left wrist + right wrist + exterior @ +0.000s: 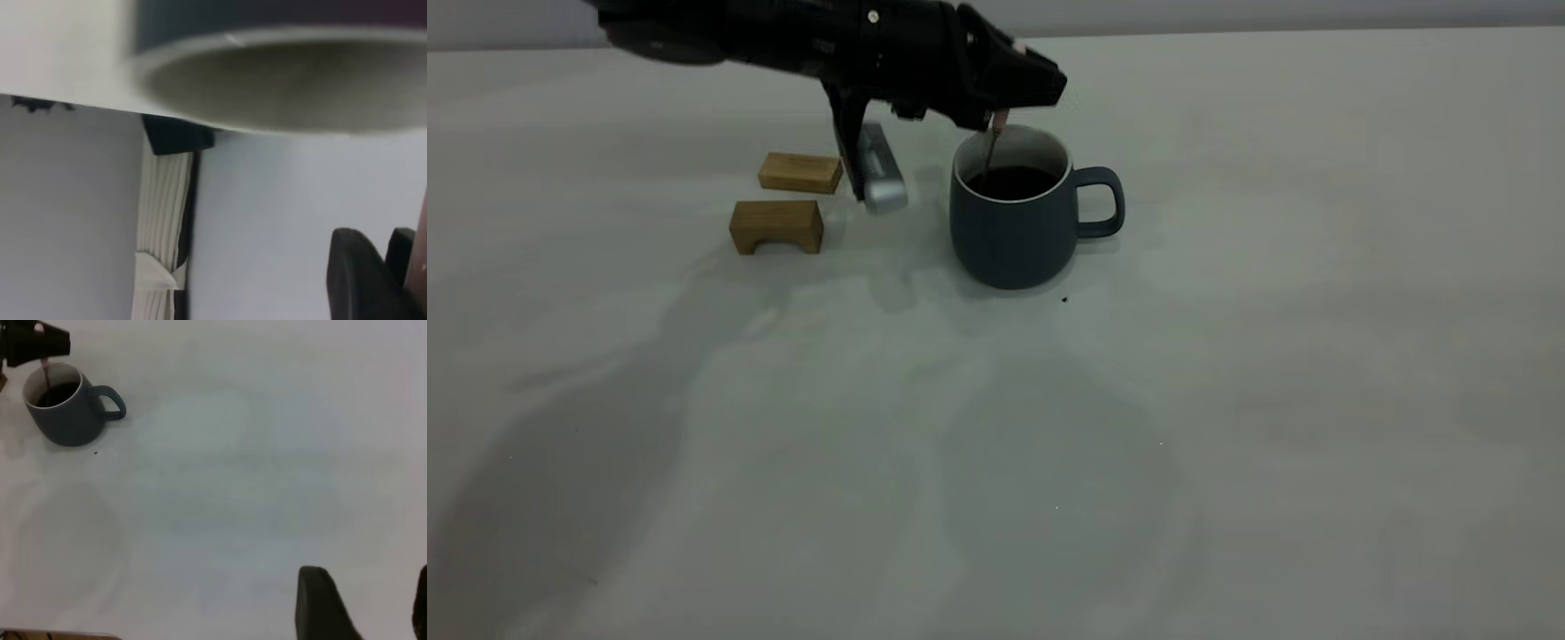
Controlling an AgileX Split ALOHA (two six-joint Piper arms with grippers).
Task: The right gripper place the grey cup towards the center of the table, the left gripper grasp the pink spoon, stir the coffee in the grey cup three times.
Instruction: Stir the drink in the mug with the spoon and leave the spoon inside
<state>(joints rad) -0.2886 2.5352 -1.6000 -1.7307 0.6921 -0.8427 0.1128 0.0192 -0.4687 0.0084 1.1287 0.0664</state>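
Over the grey cup, the left gripper pinches the pink spoon, its bowl dipped in the coffee. Only the right wrist view catches the right gripper, fingers spread, well apart from the cup near the table's far edge.

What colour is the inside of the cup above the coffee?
White, above the near-black coffee in the grey cup. The exterior view shows it best.

The exterior view looked down from the arms' own side, cup at 12 o'clock. The left wrist view sat tight against the cup rim. The right wrist view looked down from far off; all three shared the cup.
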